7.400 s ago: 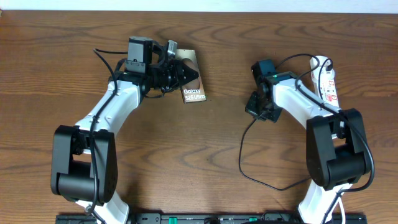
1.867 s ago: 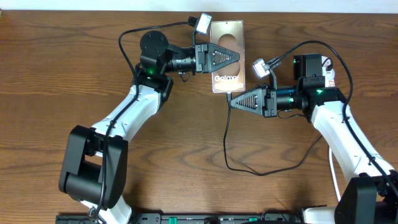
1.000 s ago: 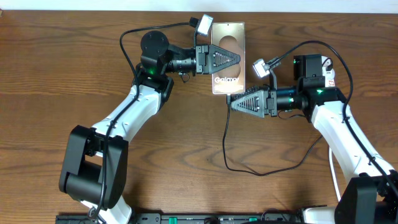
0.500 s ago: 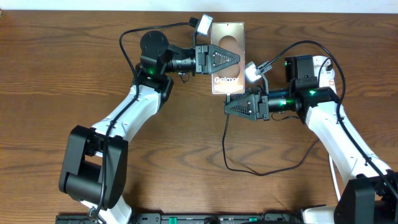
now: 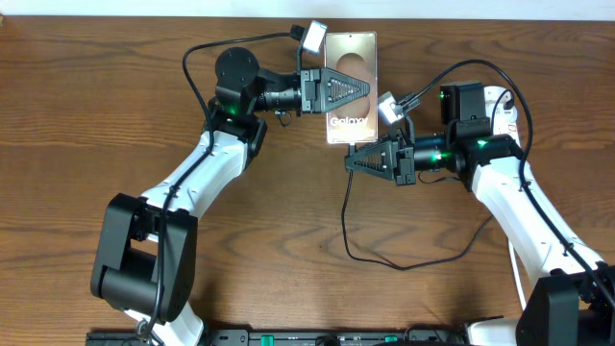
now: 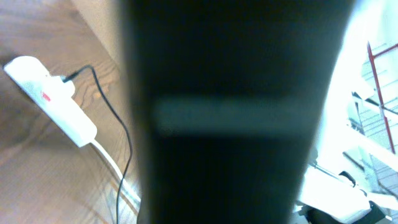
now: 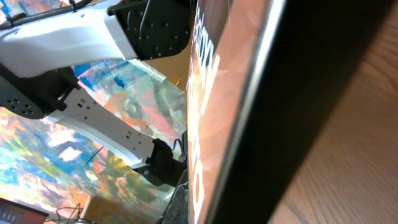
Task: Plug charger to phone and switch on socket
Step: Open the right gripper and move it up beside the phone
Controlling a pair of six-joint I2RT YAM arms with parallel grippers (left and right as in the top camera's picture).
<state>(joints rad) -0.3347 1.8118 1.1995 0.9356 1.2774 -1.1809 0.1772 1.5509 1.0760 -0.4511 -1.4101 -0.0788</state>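
Since half a second ago, the right gripper (image 5: 350, 162) has edged left and toward the far edge, holding the charger just beside the phone's near end.

Overhead view: the phone (image 5: 363, 130) is by the far edge of the table (image 5: 96, 115), about midway along it, screen up. The left gripper (image 5: 363, 88) reaches across it from the left, fingers clamped on the phone. The right gripper's tip sits just beside the phone's near end, pinching the charger (image 5: 346, 216), whose thin black cable loops toward the near edge and back to the right. The socket (image 5: 507, 117) lies toward the far right corner, partly hidden by the right arm.

Left wrist view: a dark blurred shape (image 6: 236, 112) fills the middle. Left of it lies the white socket (image 6: 53, 102) with a thin black cable plugged in.

Right wrist view: the phone's edge (image 7: 249, 93) runs through the middle of the frame, very close, above the wood. No fingers show.
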